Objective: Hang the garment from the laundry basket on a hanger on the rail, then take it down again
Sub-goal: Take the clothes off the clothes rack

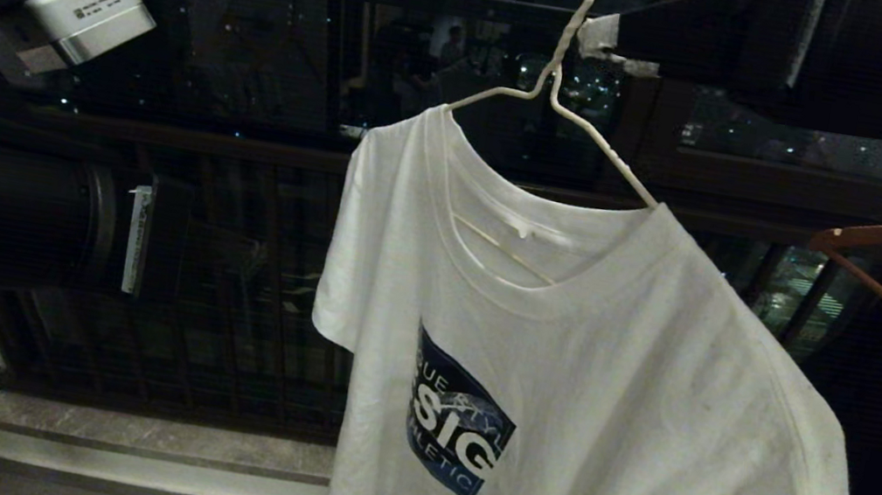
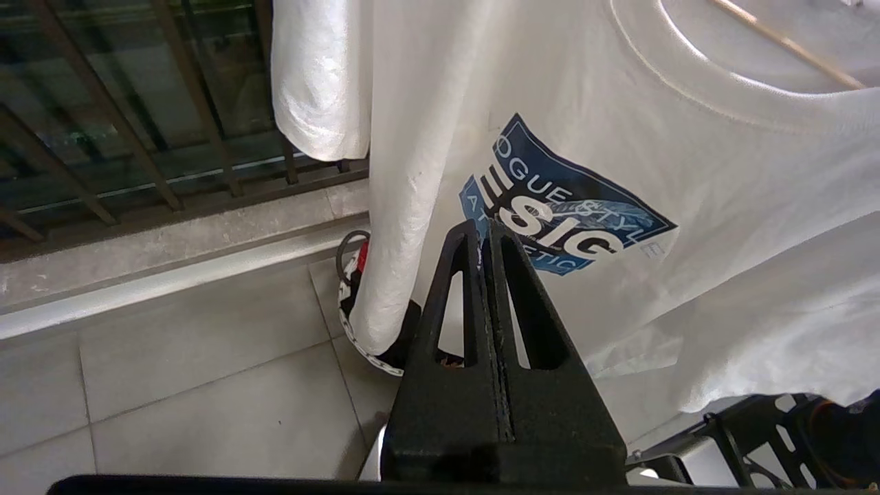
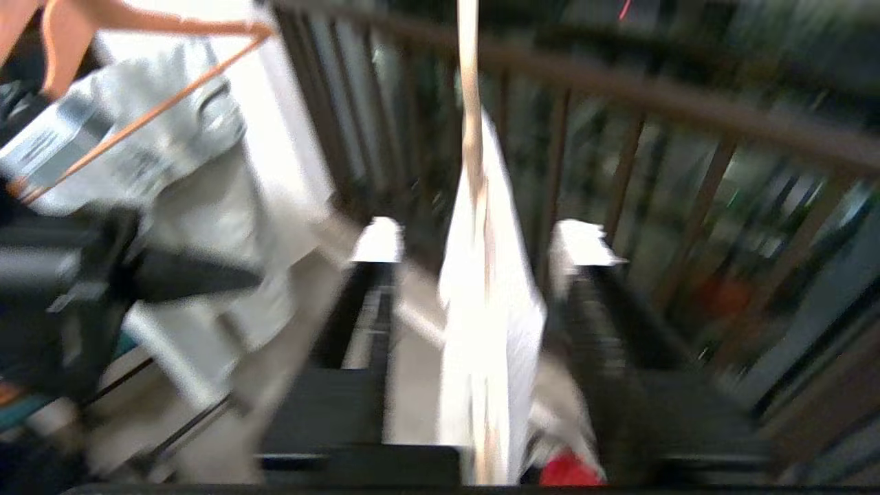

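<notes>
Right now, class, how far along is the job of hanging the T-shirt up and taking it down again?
Done: the white T-shirt is out of the laundry basket and threaded on the white wire hanger, which hangs upward out of view.
In hand: the right gripper is open astride the hanger's neck. The left gripper is shut and empty in front of the shirt.
Left: taking it down; the rail itself is not visible.

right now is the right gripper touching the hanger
Apart. In the right wrist view the right gripper is open, and the hanger with the T-shirt hangs between the fingers with gaps on both sides.
</notes>
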